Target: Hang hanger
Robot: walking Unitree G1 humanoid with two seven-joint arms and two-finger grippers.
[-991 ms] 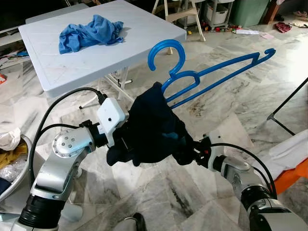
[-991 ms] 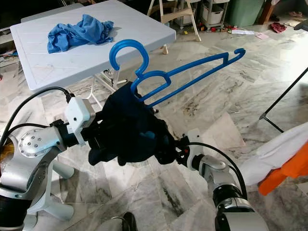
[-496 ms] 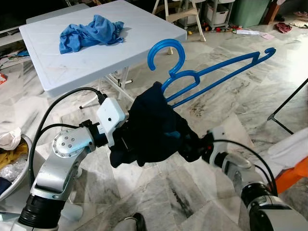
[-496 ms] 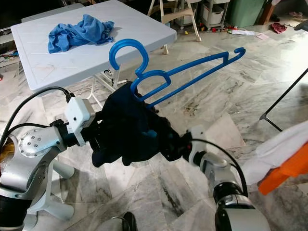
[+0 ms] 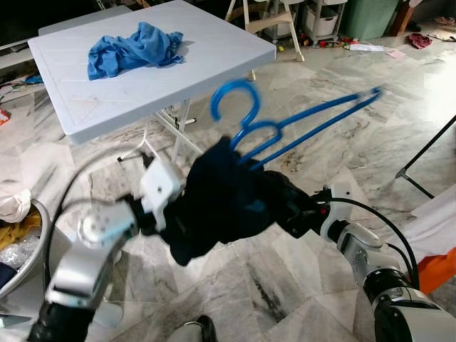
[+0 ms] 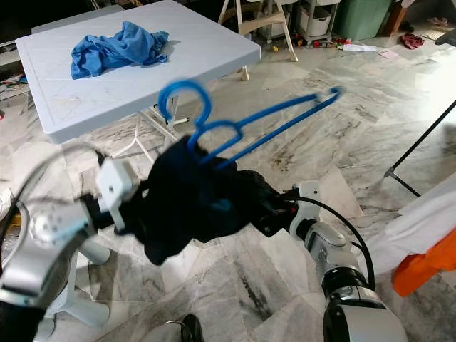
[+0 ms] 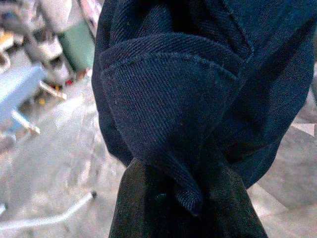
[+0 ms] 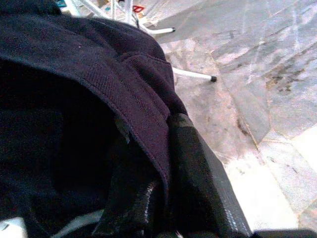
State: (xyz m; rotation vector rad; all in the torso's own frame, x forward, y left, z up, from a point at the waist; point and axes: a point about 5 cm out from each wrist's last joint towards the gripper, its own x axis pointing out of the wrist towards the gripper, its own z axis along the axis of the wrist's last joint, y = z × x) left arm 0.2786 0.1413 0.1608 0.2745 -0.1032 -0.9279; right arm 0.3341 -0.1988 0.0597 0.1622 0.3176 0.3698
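Observation:
A blue plastic hanger [image 5: 299, 121] is held in the air in front of me, hook [image 5: 231, 100] up and its long arm pointing far right. A dark navy garment [image 5: 221, 199] is bunched over its near end. My left gripper [image 5: 177, 214] comes in from the left, its fingers buried in the cloth; the left wrist view has a fold of the garment [image 7: 173, 99] pinched at the black fingers [image 7: 148, 208]. From the right, my right gripper [image 5: 288, 210] is shut on the garment's hem [image 8: 143, 124], which runs between its black fingers [image 8: 203, 188].
A white folding table [image 5: 178, 78] stands behind, with a crumpled blue cloth [image 5: 132, 46] on it. A black stand leg [image 5: 427, 153] and white and orange fabric [image 5: 434, 235] are at the right. A basin [image 5: 14, 256] with clothes sits at the left on the marble floor.
The hanger has swung left and lower and is blurred. My left arm is blurred from moving. The right gripper has moved a little to the right.

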